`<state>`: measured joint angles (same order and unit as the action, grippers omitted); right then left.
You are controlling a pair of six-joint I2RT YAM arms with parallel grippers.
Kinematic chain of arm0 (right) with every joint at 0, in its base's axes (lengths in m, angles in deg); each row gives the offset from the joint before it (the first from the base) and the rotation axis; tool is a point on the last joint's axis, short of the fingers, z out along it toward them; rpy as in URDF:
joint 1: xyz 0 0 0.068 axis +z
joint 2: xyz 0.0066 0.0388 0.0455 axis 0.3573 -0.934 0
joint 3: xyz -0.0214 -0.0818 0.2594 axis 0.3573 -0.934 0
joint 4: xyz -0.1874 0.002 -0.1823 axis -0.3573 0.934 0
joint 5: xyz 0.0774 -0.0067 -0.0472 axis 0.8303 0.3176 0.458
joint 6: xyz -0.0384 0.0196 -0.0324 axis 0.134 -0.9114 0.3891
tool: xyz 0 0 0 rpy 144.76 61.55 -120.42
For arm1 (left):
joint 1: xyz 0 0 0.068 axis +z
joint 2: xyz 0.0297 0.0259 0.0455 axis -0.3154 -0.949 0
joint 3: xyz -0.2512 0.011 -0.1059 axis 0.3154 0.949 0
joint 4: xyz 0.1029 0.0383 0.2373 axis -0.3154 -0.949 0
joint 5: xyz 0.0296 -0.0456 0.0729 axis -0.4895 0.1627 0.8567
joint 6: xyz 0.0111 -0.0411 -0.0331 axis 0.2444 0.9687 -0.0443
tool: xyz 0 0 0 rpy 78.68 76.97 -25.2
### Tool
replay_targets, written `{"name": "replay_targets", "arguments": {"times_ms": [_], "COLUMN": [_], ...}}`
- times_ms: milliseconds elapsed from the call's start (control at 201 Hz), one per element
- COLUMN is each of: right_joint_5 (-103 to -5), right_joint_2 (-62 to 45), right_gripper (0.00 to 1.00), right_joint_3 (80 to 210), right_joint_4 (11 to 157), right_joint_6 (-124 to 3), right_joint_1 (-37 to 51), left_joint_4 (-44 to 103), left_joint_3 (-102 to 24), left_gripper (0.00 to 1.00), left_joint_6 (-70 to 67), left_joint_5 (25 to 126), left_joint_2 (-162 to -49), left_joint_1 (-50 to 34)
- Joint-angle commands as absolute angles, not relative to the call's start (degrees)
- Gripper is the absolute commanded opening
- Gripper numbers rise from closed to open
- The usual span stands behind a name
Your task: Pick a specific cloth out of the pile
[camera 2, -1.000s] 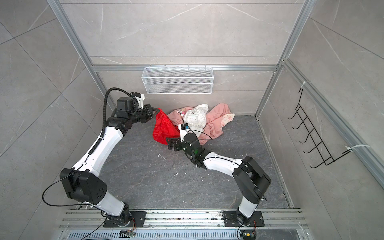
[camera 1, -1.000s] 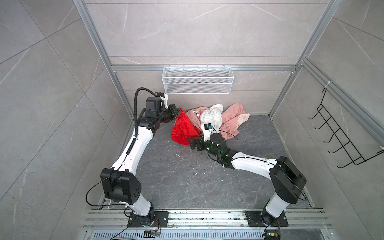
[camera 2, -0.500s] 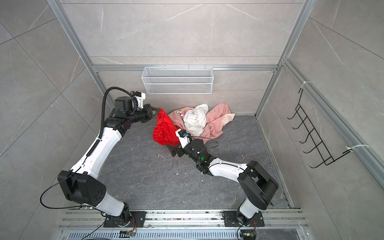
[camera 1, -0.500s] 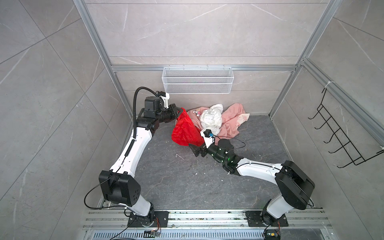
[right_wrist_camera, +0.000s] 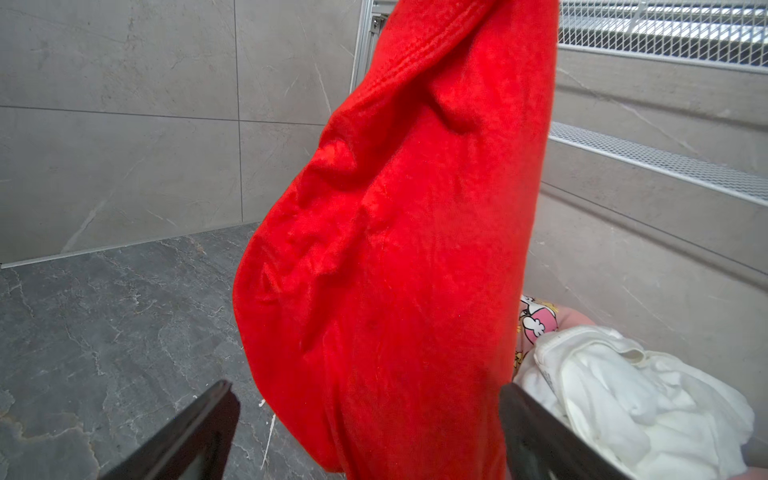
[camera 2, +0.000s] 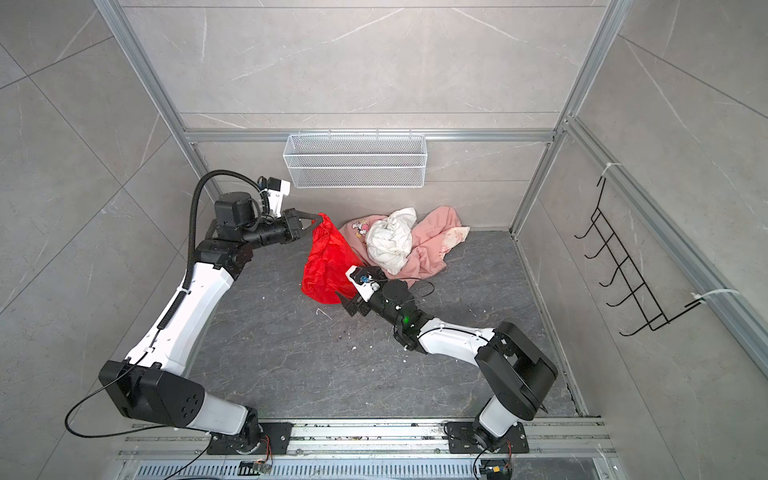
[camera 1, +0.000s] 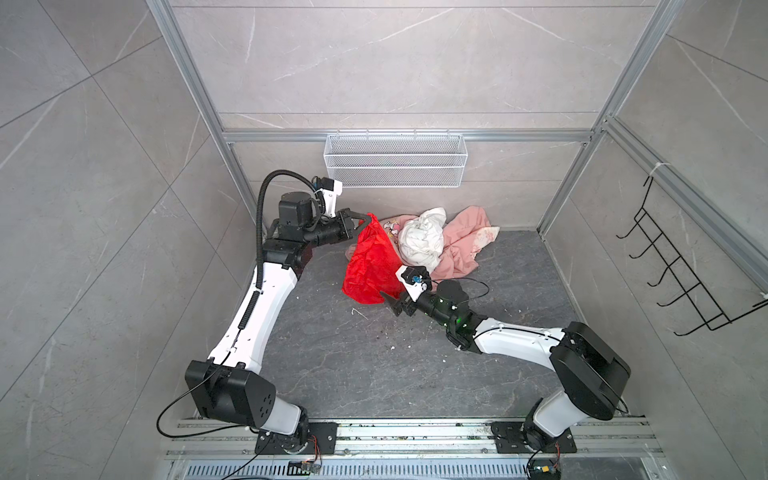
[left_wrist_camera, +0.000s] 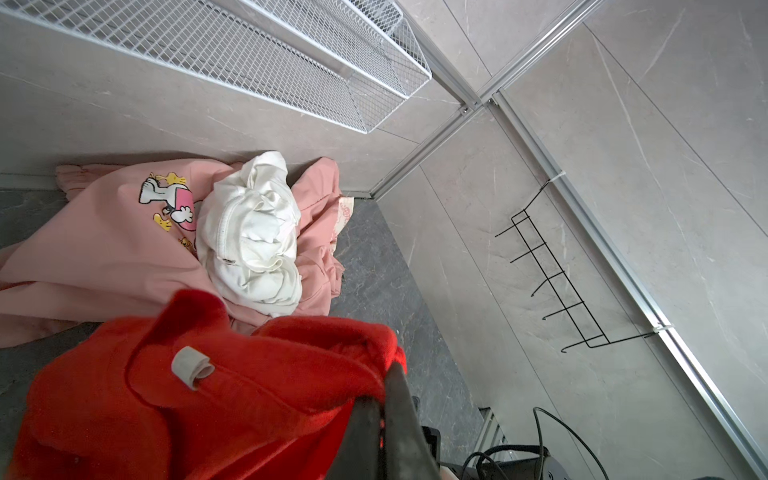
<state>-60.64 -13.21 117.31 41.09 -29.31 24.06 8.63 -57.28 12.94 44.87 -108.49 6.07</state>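
Overall, one red cloth (camera 1: 372,266) beside two piled garments (camera 1: 463,243).

**Camera arrangement.** Both top views looked steeply down from high at the near side toward the rear wall (camera 1: 395,62), covering the whole scene. The left wrist camera sat close above the cloth (left_wrist_camera: 199,399), facing the pile (left_wrist_camera: 249,232). The right wrist camera faced the cloth closely from low down. All four views shared the wire basket (right_wrist_camera: 665,25).

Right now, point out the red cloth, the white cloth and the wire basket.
red cloth (camera 1: 371,266): in a top view, mid hanging fabric.
white cloth (camera 1: 420,241): in a top view, bundle's centre.
wire basket (camera 1: 395,171): in a top view, front mesh wall.
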Motion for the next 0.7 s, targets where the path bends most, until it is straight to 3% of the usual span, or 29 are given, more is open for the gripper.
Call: {"name": "replay_targets", "arguments": {"times_ms": [0, 468, 692], "right_joint_5": [-61.5, -61.4, -64.9], "right_joint_2": [-12.3, -10.5, -14.9], "right_gripper": [1.0, 1.0, 1.0], "right_joint_3": [117.1, 117.3, 118.1], "right_joint_4": [39.0, 40.4, 36.6], "right_joint_6": [-27.4, -26.8, -28.0], "right_joint_1": [24.4, 24.4, 22.8], "left_joint_4": [13.0, 13.6, 14.4], "left_joint_3": [-57.2, -56.9, -56.4], "left_gripper": [0.0, 0.0, 0.0], "left_joint_6": [11.0, 9.2, 9.3], "left_joint_5": [40.6, 37.9, 37.4], "left_joint_2": [-105.7, -102.8, -102.5], "left_joint_1": [6.1, 5.6, 5.1]}}
